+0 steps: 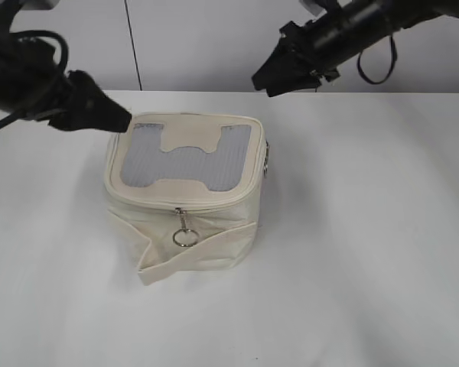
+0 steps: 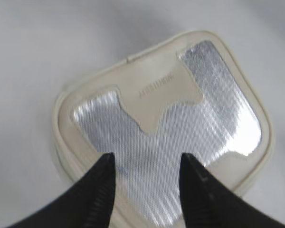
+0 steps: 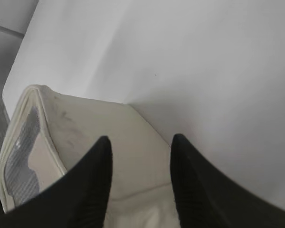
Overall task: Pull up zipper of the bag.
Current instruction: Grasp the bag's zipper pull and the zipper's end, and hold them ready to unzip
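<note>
The cream-white boxy bag (image 1: 185, 200) stands mid-table, its lid showing an H-shaped grey mesh window and cream patches in its notches. The zipper (image 1: 214, 208) runs round the lid rim; one silver slider with a round ring pull (image 1: 184, 233) hangs on the front face. A second metal piece shows at the bag's right side (image 1: 268, 162). My left gripper (image 1: 122, 121) is open and empty, hovering over the lid's back-left corner; its jaws (image 2: 146, 161) frame the mesh. My right gripper (image 1: 262, 82) is open and empty, above and behind the bag's right side; its jaws (image 3: 138, 145) look down on the bag's side wall (image 3: 123, 142).
The flat cream strap (image 1: 187, 256) wraps the bag's front and bulges out at the lower left. The white table (image 1: 367, 229) spreads all round the bag; a grey wall stands behind it.
</note>
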`<state>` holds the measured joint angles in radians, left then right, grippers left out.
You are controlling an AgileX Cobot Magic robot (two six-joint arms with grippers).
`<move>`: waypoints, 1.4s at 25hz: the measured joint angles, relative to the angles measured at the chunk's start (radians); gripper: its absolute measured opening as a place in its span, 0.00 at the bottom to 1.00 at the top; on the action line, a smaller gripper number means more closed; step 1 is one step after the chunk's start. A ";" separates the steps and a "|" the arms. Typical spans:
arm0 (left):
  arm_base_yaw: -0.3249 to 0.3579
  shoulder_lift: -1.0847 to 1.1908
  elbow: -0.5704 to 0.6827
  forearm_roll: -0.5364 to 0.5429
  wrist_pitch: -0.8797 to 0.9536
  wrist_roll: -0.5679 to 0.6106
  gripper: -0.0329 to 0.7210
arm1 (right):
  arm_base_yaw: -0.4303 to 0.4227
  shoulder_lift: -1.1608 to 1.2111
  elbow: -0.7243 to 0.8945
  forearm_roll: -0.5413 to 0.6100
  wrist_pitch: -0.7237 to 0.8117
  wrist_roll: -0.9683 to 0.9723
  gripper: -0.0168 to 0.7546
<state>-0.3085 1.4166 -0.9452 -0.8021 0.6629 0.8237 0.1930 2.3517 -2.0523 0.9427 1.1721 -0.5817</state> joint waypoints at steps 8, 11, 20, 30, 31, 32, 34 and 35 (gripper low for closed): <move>0.001 0.373 -0.461 -0.031 0.208 0.149 0.49 | -0.084 -0.385 0.775 0.196 -0.427 -0.343 0.42; -0.010 0.471 -0.617 -0.013 0.290 0.230 0.49 | -0.084 -0.514 1.016 0.411 -0.582 -0.608 0.42; -0.118 0.693 -0.888 0.019 0.454 0.310 0.50 | -0.084 -0.574 1.291 0.750 -0.511 -1.024 0.42; -0.154 0.739 -0.932 0.052 0.490 0.310 0.52 | -0.078 -0.574 1.304 0.780 -0.446 -1.062 0.42; -0.154 0.741 -0.934 0.053 0.490 0.310 0.52 | -0.073 -0.574 1.304 0.782 -0.446 -1.066 0.42; -0.154 0.745 -0.937 0.053 0.490 0.309 0.53 | -0.065 -0.574 1.304 0.781 -0.446 -1.069 0.42; -0.154 0.761 -0.939 0.052 0.490 0.306 0.53 | -0.047 -0.574 1.304 0.781 -0.446 -1.076 0.42; -0.154 0.770 -0.939 0.052 0.494 0.303 0.53 | -0.036 -0.574 1.304 0.781 -0.446 -1.077 0.42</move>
<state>-0.4629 2.1861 -1.8838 -0.7503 1.1565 1.1265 0.1571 1.7773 -0.7488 1.7242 0.7259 -1.6588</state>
